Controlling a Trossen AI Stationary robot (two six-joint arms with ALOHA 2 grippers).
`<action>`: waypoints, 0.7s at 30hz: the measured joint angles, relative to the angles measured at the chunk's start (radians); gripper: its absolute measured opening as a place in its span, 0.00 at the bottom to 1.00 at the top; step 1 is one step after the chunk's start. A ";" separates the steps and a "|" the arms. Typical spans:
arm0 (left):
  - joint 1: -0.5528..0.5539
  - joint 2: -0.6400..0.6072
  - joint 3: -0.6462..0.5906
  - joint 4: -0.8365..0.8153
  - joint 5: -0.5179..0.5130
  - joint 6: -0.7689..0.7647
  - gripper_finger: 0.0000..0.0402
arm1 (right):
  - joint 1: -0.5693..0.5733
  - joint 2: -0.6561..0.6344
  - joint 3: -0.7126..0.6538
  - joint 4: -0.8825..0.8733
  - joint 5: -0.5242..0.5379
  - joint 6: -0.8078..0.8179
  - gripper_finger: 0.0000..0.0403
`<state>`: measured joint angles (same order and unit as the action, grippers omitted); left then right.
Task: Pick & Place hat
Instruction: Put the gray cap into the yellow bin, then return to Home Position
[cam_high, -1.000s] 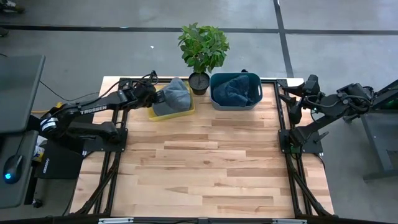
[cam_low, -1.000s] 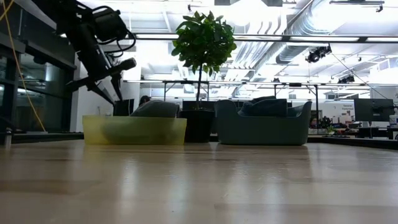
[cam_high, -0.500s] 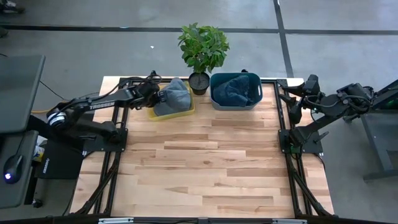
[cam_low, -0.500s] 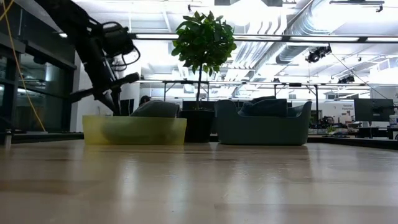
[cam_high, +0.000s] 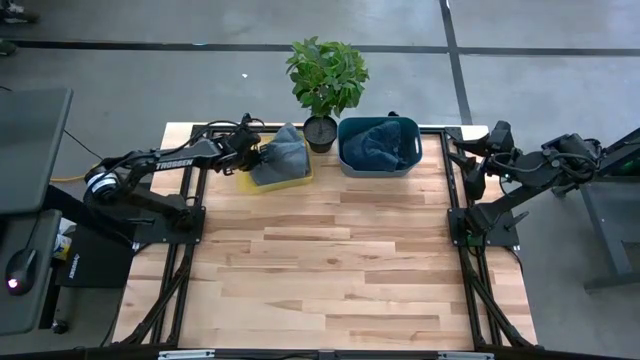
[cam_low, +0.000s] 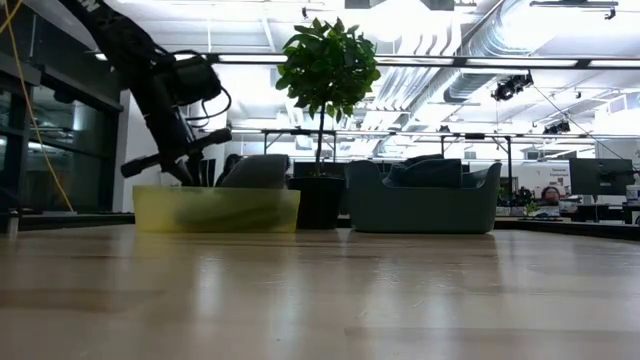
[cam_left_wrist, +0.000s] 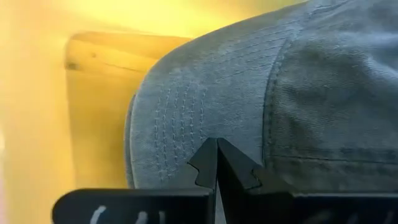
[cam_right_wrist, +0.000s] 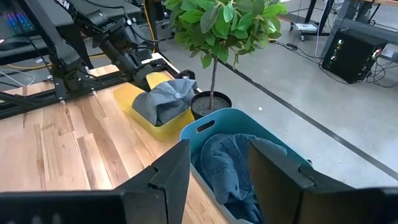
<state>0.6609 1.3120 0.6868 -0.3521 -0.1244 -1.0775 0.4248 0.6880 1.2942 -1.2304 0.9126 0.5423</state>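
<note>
The left gripper (cam_high: 256, 157) had pinched shut on the grey hat (cam_high: 282, 155) in the yellow bin (cam_high: 300, 180), apparently to lift it. The right gripper (cam_right_wrist: 214, 180) waited half-open, empty.

Grey-blue hat (cam_high: 283, 156), soft cap with stitched brim and seamed panels, sits crumpled in yellow bin (cam_high: 300, 180), crown bulging above the rim. Brim edge lies right at the tips of the left gripper (cam_left_wrist: 217, 163) fingers (cam_left_wrist: 204, 167), which are pressed together against the fabric.
</note>
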 joint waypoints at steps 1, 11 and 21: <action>0.000 -0.005 0.000 0.006 0.007 0.000 0.00 | 0.000 0.000 0.000 0.000 -0.001 0.000 0.38; 0.000 -0.103 0.078 -0.098 -0.018 0.104 0.00 | 0.000 0.000 0.000 0.000 -0.005 -0.005 0.38; -0.034 -0.305 0.153 -0.303 -0.036 0.221 0.00 | 0.000 0.000 0.000 -0.001 -0.005 -0.002 0.38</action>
<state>0.6270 1.0065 0.8398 -0.6556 -0.1604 -0.8566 0.4251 0.6880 1.2942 -1.2316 0.9074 0.5407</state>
